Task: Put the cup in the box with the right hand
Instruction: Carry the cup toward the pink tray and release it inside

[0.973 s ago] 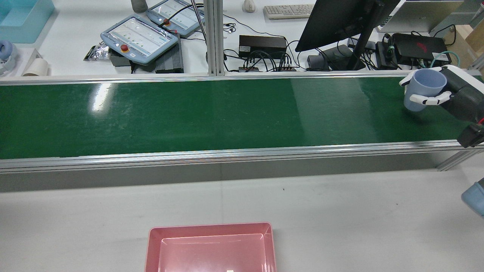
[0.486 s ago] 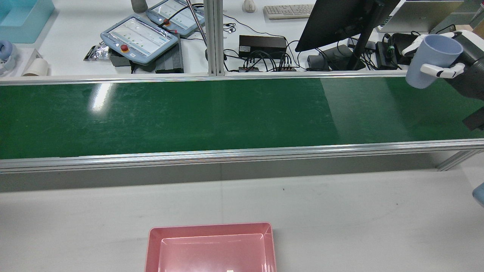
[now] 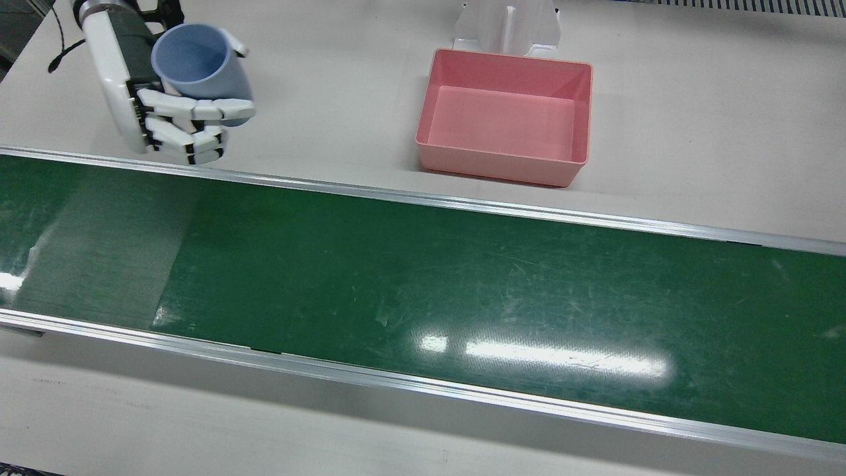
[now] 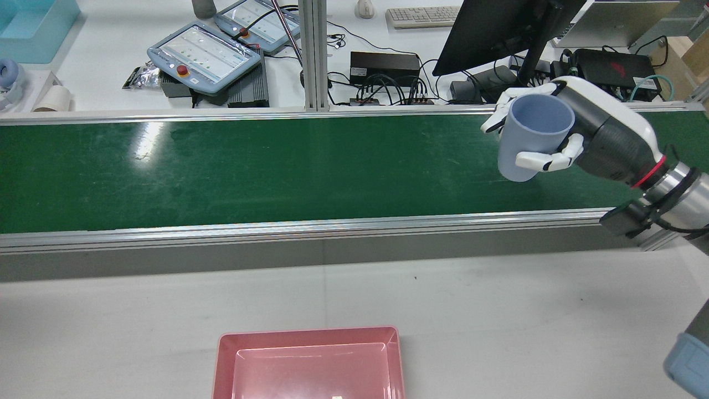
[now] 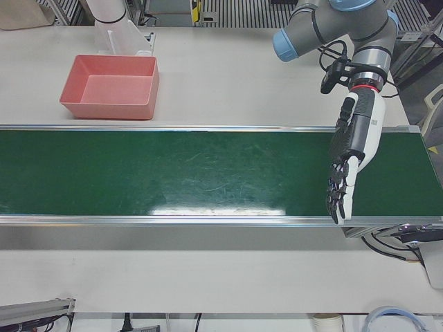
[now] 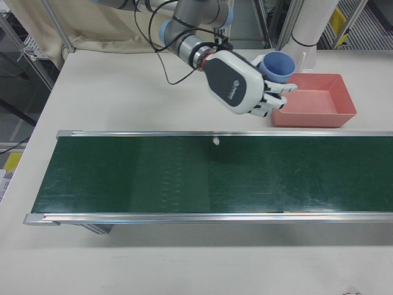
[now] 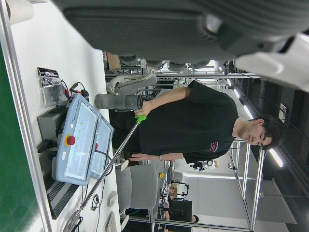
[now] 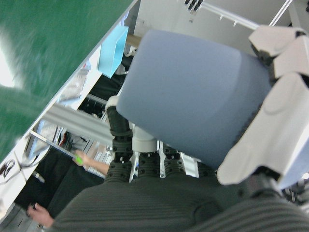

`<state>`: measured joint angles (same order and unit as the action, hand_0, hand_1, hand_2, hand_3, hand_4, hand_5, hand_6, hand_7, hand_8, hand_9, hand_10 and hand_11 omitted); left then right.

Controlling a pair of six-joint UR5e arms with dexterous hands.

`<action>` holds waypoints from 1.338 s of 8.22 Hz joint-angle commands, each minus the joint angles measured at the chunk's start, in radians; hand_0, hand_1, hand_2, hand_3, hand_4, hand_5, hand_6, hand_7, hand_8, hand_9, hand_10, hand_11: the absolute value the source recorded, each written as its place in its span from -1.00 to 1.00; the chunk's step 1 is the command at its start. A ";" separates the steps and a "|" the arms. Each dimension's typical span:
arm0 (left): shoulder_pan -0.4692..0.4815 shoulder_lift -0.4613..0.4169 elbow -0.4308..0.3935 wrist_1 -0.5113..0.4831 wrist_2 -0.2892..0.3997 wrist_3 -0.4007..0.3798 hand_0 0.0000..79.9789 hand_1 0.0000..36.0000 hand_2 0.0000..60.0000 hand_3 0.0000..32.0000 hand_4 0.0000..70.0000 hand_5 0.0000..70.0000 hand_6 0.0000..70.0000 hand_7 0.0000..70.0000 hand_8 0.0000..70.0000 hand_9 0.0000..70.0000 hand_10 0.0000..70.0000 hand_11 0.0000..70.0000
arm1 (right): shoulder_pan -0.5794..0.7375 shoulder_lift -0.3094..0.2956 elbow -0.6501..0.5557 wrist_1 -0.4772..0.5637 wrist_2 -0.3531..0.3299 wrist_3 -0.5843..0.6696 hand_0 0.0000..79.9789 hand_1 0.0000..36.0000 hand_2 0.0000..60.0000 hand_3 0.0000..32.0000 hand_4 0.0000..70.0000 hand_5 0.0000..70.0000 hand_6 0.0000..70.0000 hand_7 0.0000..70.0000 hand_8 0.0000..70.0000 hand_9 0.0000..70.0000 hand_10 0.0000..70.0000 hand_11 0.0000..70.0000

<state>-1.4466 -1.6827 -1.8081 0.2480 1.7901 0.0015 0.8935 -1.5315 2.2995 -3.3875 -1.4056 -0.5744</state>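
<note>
My right hand (image 4: 604, 138) is shut on a light blue cup (image 4: 532, 133) and holds it upright in the air, open side up. In the front view the hand (image 3: 152, 112) and the cup (image 3: 198, 59) are at the upper left, well to the left of the empty pink box (image 3: 502, 122). In the right-front view the cup (image 6: 279, 64) is just left of the box (image 6: 313, 101). The cup fills the right hand view (image 8: 193, 96). My left hand (image 5: 349, 155) hangs open and empty over the far end of the belt.
A green conveyor belt (image 3: 423, 284) with metal rails runs across the table between the operators' side and the box. A white arm pedestal (image 3: 505, 23) stands behind the box. Teach pendants (image 4: 205, 52), a monitor (image 4: 498, 27) and cables lie beyond the belt.
My right hand first rose with the cup at the rear view's right edge. It has since moved left and down, and more of the arm shows. The box has not moved.
</note>
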 commanded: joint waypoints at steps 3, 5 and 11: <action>0.000 0.000 0.001 -0.001 0.000 0.000 -1.00 -1.00 -1.00 -1.00 -1.00 -1.00 -1.00 -1.00 -1.00 -1.00 -1.00 -1.00 | -0.650 0.118 0.153 -0.095 0.255 -0.322 0.30 -0.14 -0.06 -1.00 0.40 -0.66 0.03 1.00 0.52 1.00 0.01 0.45; 0.000 0.000 0.001 -0.001 0.000 0.000 -1.00 -1.00 -1.00 -1.00 -1.00 -1.00 -1.00 -1.00 -1.00 -1.00 -1.00 -1.00 | -0.702 0.126 0.159 -0.092 0.272 -0.338 0.21 -0.35 -0.67 -1.00 -0.41 -0.83 -0.62 0.48 -0.59 -0.17 -0.67 -0.49; 0.000 0.000 0.003 -0.001 0.000 0.000 -1.00 -1.00 -1.00 -1.00 -1.00 -1.00 -1.00 -1.00 -1.00 -1.00 -1.00 -1.00 | -0.719 0.122 0.159 -0.092 0.270 -0.337 0.09 -0.51 -0.54 -1.00 -0.57 -0.93 -0.91 -0.70 -1.00 -0.98 -0.95 -0.90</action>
<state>-1.4465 -1.6828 -1.8054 0.2470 1.7902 0.0015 0.1766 -1.4095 2.4581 -3.4791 -1.1356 -0.9170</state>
